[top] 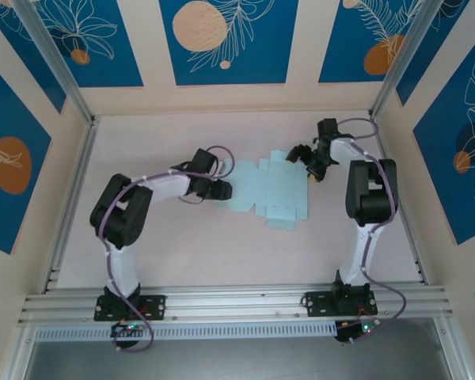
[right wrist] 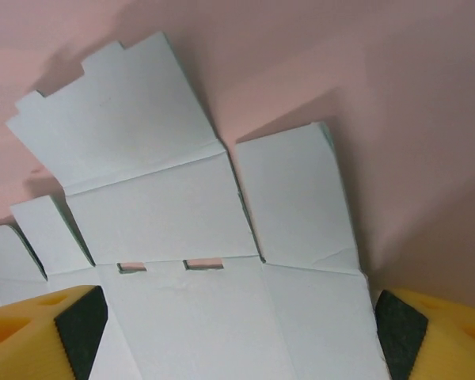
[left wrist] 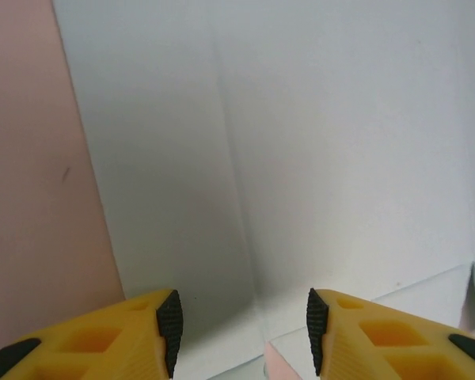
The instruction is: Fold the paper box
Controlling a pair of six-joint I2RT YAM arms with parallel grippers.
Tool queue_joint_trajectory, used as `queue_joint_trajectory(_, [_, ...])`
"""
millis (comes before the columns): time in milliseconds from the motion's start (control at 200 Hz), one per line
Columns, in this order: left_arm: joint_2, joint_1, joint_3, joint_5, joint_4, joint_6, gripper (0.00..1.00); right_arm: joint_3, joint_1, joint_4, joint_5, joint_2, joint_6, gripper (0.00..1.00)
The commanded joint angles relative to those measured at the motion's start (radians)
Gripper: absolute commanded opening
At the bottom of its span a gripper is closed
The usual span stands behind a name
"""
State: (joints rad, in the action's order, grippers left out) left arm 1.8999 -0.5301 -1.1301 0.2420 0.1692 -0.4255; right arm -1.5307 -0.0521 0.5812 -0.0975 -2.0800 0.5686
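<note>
On table (top: 222,249), 1 flat paper box (top: 261,190): R gripper (right wrist: 241,328) jaws wide, L gripper (left wrist: 241,336) jaws narrower, seemingly empty.

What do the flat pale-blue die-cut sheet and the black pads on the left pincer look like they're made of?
Flat pale-blue die-cut sheet: probably thin matte card; crisp scored creases, cut slots, no glare.
Black ribbed pads on the left pincer: likely rubber, judging by fine ridges and dull surface.
</note>
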Motion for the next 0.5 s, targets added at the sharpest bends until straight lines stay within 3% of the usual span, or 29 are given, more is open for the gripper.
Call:
queue_joint_trajectory(0, [-0.09, -0.002, 0.173, 0.023, -0.141, -0.144, 0.48, -0.12, -0.049, 0.096, -0.09, -0.05, -0.066, 0.88])
queue_joint_trajectory(165, [-0.218, -0.003, 0.23, -0.02, -0.1, -0.136, 0.52, -0.131, -0.029, 0.172, -0.056, 0.021, -0.082, 0.87])
queue_joint_trajectory(340, [-0.269, -0.003, 0.185, -0.036, -0.065, -0.116, 0.53, 0.099, 0.029, 0.105, -0.1, 0.224, -0.08, 0.86])
queue_joint_trajectory(495, [-0.264, -0.003, 0.163, -0.078, -0.053, -0.095, 0.53, 0.273, 0.06, 0.05, -0.163, 0.308, -0.091, 0.83])
